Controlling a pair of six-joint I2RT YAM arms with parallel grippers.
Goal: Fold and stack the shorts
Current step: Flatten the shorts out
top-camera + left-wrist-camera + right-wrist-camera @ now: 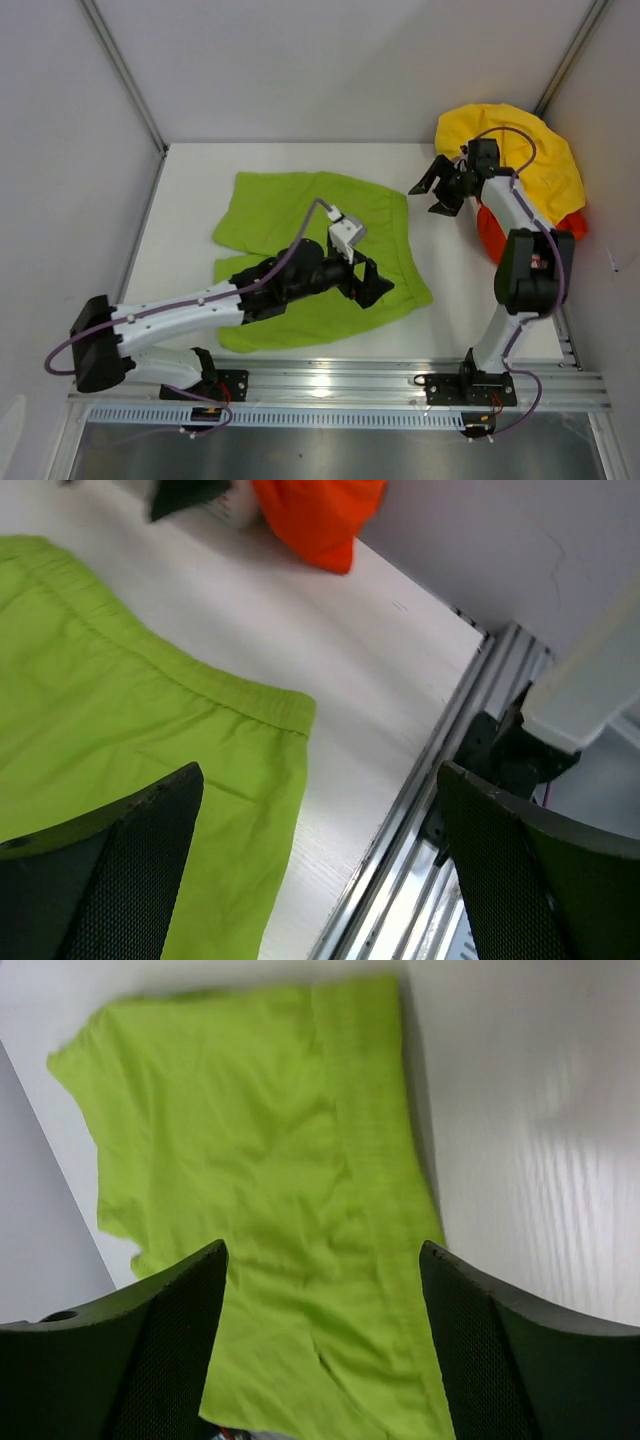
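Your table (190, 200) carries the green shorts (300, 215) spread out near its middle, with the legs apart and the waistband on the side toward the right arm. I can make out no clear fold in them yet. Right of the green shorts, in the far corner, a yellow cloth (520, 150) lies bunched over the orange shorts (488, 238), which are crumpled. The left gripper (375, 283) hangs over the near waist corner of the green shorts, fingers spread wide and grasping nothing. The right gripper (432, 192) sits just beside their far waist corner, fingers also parted and empty. By my reading you are near the start: both pairs need folding, then stacking.
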